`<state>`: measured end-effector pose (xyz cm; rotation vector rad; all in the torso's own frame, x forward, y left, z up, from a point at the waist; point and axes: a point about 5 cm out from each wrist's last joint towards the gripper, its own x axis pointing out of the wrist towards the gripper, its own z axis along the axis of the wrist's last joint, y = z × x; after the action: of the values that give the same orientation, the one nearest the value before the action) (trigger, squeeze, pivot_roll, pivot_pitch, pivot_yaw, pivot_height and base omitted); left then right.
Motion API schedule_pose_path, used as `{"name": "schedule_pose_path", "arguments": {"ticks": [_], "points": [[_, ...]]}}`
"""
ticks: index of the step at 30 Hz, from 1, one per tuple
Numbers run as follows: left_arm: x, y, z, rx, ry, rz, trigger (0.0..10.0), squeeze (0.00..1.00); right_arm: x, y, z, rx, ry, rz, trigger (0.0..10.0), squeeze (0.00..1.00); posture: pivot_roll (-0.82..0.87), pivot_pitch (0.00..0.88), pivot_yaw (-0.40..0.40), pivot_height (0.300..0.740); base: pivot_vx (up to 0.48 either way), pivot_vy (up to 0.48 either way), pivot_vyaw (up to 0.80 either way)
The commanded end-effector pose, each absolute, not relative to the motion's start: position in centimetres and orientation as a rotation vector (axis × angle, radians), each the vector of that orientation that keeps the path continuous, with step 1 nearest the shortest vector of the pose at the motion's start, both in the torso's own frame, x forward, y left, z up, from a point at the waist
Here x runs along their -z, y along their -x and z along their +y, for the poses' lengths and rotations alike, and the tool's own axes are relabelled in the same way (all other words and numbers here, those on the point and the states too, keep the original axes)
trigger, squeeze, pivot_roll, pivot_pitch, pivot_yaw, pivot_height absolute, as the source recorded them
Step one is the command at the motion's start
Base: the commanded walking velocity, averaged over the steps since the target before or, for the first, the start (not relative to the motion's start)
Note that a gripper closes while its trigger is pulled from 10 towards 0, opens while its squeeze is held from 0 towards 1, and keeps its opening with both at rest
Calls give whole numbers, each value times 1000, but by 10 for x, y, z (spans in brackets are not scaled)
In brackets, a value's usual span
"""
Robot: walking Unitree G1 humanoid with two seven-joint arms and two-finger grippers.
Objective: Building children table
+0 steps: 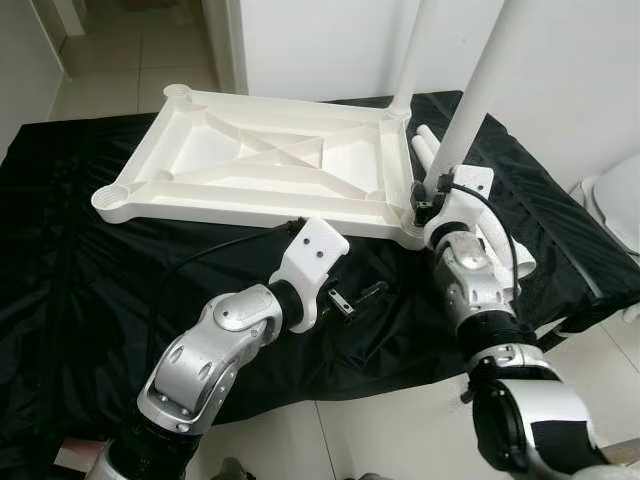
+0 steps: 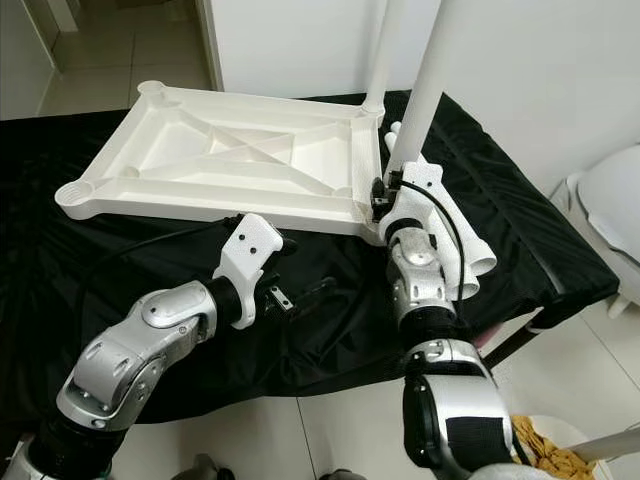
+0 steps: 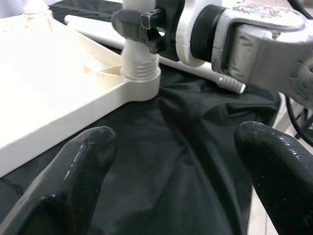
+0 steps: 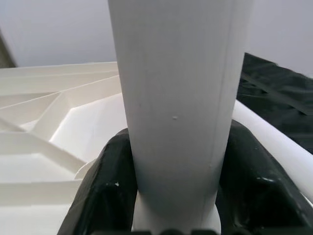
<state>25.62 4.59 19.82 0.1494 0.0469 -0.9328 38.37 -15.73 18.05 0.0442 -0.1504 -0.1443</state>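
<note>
Leg held at corner socket

Your right gripper point(image 1: 428, 203) reaches forward, jaws clamped on the upright white leg point(image 1: 478, 95) at the inverted tabletop's point(image 1: 262, 165) near right corner. Your left gripper point(image 1: 362, 297) hovers over the black cloth point(image 1: 80, 270), elbow bent, fingers spread.

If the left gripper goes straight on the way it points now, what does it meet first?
Probably the right gripper, clamped on the upright table leg at the tabletop's near corner. Before that, black cloth lies beneath the line; depth is hard to judge.
</note>
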Motion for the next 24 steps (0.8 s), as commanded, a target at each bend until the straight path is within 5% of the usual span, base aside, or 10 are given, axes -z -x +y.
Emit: {"name": "schedule_pose_path", "arguments": {"ticks": [1,2,3,4,5,6,7,16,17,24], "points": [[-197,-258,46,918,-151,63,10000,0,-151,-376,-151,213,-83,-31,0,0,-19,71,-3,740,0,0,0],[-197,-258,46,918,-151,63,10000,0,-151,-376,-151,213,-83,-31,0,0,-19,71,-3,740,0,0,0],[-197,-259,46,918,-149,66,10000,0,-149,-375,-141,182,-107,-23,2941,0,-16,69,-3,740,0,0,0],[-197,-259,46,918,-149,66,10000,0,-149,-375,-141,182,-107,-23,2941,0,-16,69,-3,740,0,0,0],[-197,-259,46,918,-150,67,10000,0,-147,-374,-135,151,-117,-20,8980,0,-15,68,-3,740,0,0,0],[-197,-259,46,918,-150,67,10000,0,-147,-374,-135,151,-117,-20,8980,0,-15,68,-3,740,0,0,0],[-197,-259,46,915,-153,68,10000,0,-147,-373,-133,122,-125,-27,10000,0,-13,64,-5,740,0,0,0],[-197,-261,47,901,-153,68,10000,0,-159,-375,-149,105,-93,-66,10000,8,-18,52,-17,740,0,0,0],[-197,-262,47,900,-153,66,10000,0,-162,-375,-152,106,-94,-77,10000,1000,-19,47,-21,740,0,0,0],[-196,-263,45,897,-152,62,10000,0,-167,-376,-157,50,-60,-87,10000,1000,-20,34,-30,740,0,0,0]]}}
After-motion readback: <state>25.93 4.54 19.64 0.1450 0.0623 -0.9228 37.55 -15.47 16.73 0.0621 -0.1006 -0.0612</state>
